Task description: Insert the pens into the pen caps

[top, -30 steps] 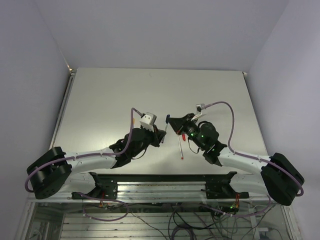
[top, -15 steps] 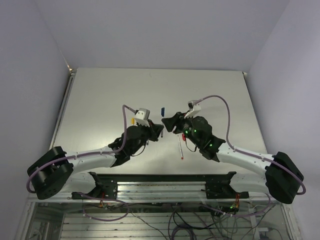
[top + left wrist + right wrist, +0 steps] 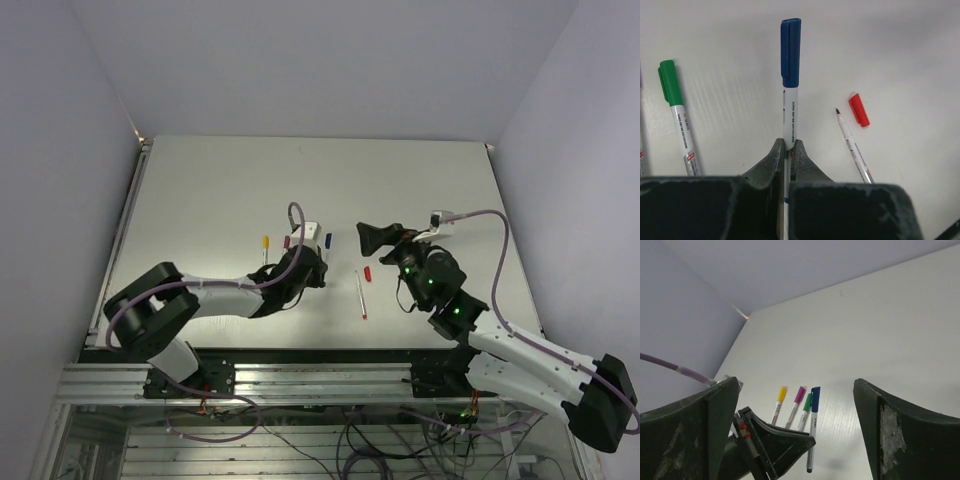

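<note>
Only the overhead view takes in the whole bench (image 3: pixel 190 190). It is a matt, pale grey-white top with a metal rail along its near edge, closed in by plain lilac-grey walls at the left, far and right.

All the task's things lie around the bench's middle, well away from every corner. From left to right, a yellow-capped pen (image 3: pixel 779 402), a purple-capped pen (image 3: pixel 796 402), a green-capped pen (image 3: pixel 675 107) and a blue-capped pen (image 3: pixel 790 100) sit side by side in a row. Next comes an uncapped pen (image 3: pixel 852 145), and just beside its tip a loose red cap (image 3: pixel 858 109), not touching it.

From above, the green-capped pen hardly shows behind the left wrist. The right wrist view shows all four capped pens but not the red cap, and the left wrist view misses the yellow one.

The left gripper (image 3: pixel 788 147) is clamped on the blue-capped pen's white barrel. The right gripper (image 3: pixel 368 238) hovers on the far-edge side of the red cap, fingers wide apart, holding nothing.

Count: five pens, four of them capped, and one loose cap.
</note>
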